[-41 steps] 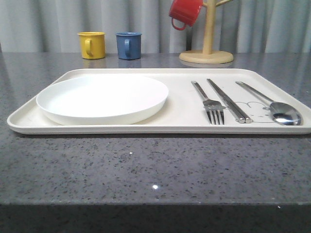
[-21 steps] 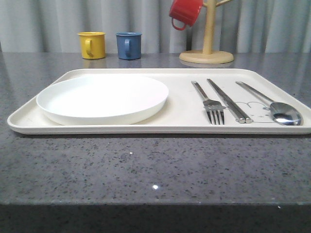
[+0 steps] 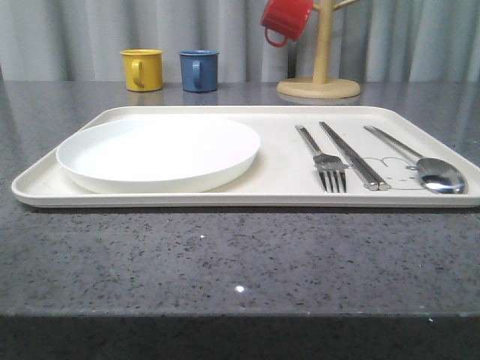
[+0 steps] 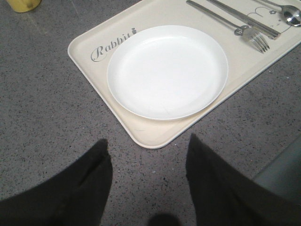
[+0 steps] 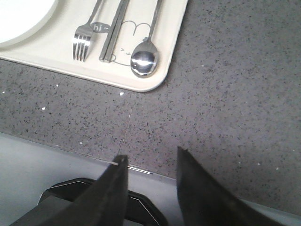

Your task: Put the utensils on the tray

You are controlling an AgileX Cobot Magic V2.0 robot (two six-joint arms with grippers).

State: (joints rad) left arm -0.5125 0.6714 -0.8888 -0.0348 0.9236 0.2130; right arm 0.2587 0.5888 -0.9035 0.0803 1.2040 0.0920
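tray (image 3: 277,176): fork (image 3: 328,166), chopsticks (image 3: 352,155), spoon (image 3: 439,175) unmoved | left gripper (image 4: 148,176), right gripper (image 5: 150,181) parted, empty

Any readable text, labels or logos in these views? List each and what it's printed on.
"Rabbit" – grey script lettering on the cream tray, beside the white plate.
"hi~" – in a small speech bubble on the tray's rabbit drawing, between the fork and chopsticks.
No other readable text; the mugs show none.
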